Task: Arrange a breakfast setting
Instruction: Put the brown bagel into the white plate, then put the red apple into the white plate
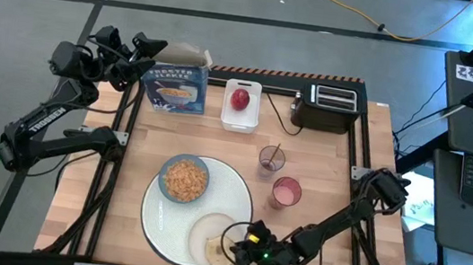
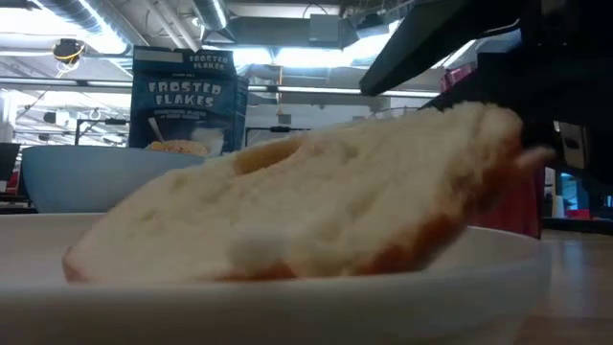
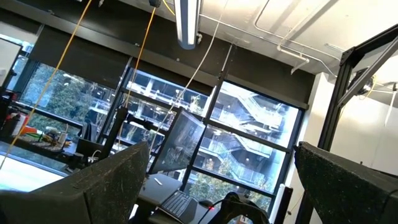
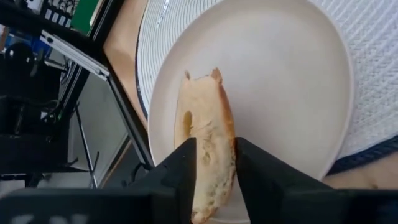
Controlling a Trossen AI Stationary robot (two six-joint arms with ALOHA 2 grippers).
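Note:
A toasted bread round stands tilted on the small cream plate, which lies on the near part of the big round white plate. My right gripper is shut on the bread at the table's near edge. A small blue bowl holding cereal sits on the big plate's far side. The red apple lies in a white tray. Two tinted cups stand right of the plate; a wooden spoon stands in the farther one. My left gripper is open and raised at the far left. My right gripper pinches the bread round's end nearest the gripper between its two fingers, one on each flat face. The fingers come in low from the table's right. The bread is tilted, its far end on the cream plate and its held end raised.
A blue cereal box stands at the far left beside my left gripper. The white rectangular tray and a black toaster stand along the far edge. Bare wood lies right of the cups.

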